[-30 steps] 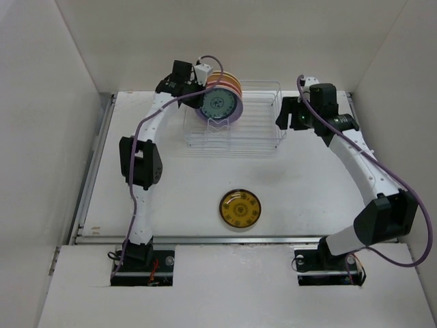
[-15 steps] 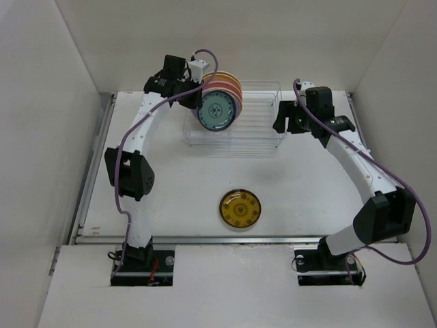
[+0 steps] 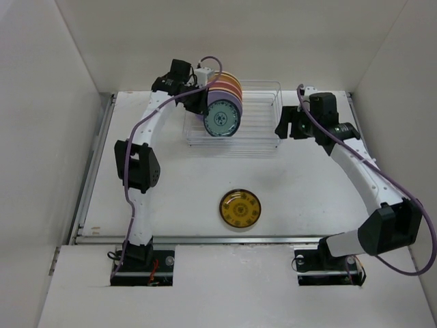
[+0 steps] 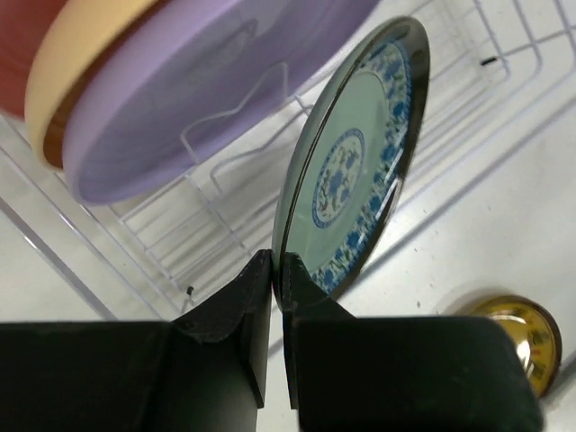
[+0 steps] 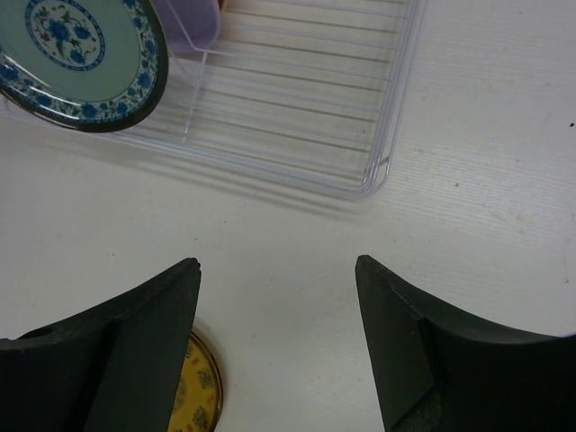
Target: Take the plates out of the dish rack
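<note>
My left gripper [image 4: 277,270] is shut on the rim of the small dark blue-green patterned plate [image 4: 355,180], holding it on edge over the front left of the white wire dish rack [image 3: 256,113]. Behind it, the lavender plate [image 4: 207,99], a cream plate [image 4: 81,63] and a pink one [image 4: 22,54] stand in the rack [image 4: 504,54]. The amber-yellow plate [image 3: 240,208] lies flat on the table. My right gripper [image 5: 277,270] hangs open and empty above the table, just off the rack's right front corner [image 5: 382,162].
White walls close in the table on the left, back and right. The right half of the rack [image 5: 306,99] holds no plates. The amber plate [image 5: 193,391] lies near my right gripper's left finger in the right wrist view.
The left gripper has carried the blue-green plate up and toward the rack's front edge, away from the other plates. The right arm shifted only slightly, still open.
</note>
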`<state>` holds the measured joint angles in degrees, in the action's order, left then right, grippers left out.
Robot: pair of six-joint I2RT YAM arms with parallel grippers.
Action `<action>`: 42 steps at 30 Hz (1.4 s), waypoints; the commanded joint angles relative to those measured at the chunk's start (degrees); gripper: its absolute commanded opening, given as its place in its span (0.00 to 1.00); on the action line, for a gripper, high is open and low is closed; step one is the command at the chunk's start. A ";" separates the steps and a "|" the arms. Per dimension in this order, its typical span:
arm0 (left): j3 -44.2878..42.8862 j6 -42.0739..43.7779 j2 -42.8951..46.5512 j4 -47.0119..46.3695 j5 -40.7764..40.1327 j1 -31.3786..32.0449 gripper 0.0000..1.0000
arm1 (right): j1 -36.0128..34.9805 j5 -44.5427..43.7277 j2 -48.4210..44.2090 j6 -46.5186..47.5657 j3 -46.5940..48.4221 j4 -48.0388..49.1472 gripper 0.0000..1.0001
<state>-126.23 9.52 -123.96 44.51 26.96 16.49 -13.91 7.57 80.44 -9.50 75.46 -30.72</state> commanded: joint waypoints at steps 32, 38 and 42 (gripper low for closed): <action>27.18 22.22 7.86 22.04 10.04 21.65 0.00 | -0.33 4.20 -2.66 -3.25 -4.09 1.45 0.75; 26.65 18.00 5.32 18.52 8.11 23.41 0.05 | -0.33 3.59 -2.66 -3.25 -5.49 2.07 0.75; 26.65 16.67 4.79 17.01 7.49 23.41 0.28 | -0.33 2.36 -2.66 -3.25 -5.50 3.12 0.75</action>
<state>-98.43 27.18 -119.09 62.22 34.41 39.94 -13.91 10.81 77.95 -12.27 70.19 -30.09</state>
